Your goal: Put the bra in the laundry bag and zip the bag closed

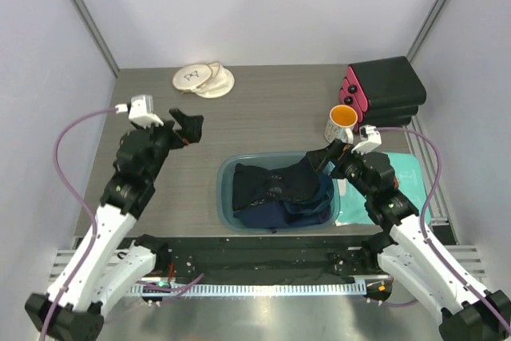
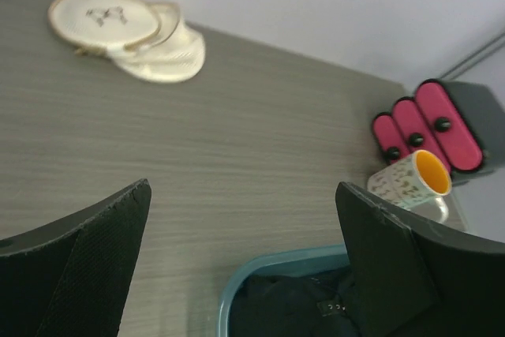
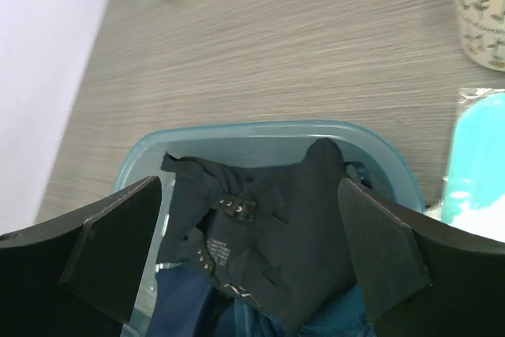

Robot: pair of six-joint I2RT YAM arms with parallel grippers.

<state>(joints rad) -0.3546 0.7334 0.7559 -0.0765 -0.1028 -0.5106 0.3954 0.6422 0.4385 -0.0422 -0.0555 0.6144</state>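
Observation:
The black bra [image 1: 275,185] lies on top of navy clothes in a teal tub [image 1: 225,197]; in the right wrist view the bra [image 3: 292,226] shows its hook strip and cups. My right gripper [image 1: 323,157] is open above the tub's right side, and in its own view [image 3: 248,254] its jaws straddle the bra without touching it. The cream-white laundry bag [image 1: 204,79] lies at the far left of the table and also shows in the left wrist view [image 2: 126,33]. My left gripper [image 1: 188,125] is open and empty, above the table [image 2: 241,262] left of the tub.
A flowered mug with orange inside [image 1: 342,124] stands right of the tub. A black and pink case [image 1: 385,91] sits at the far right. A flat teal pouch [image 1: 395,193] lies right of the tub. Navy clothes [image 1: 279,215] fill the tub's near part.

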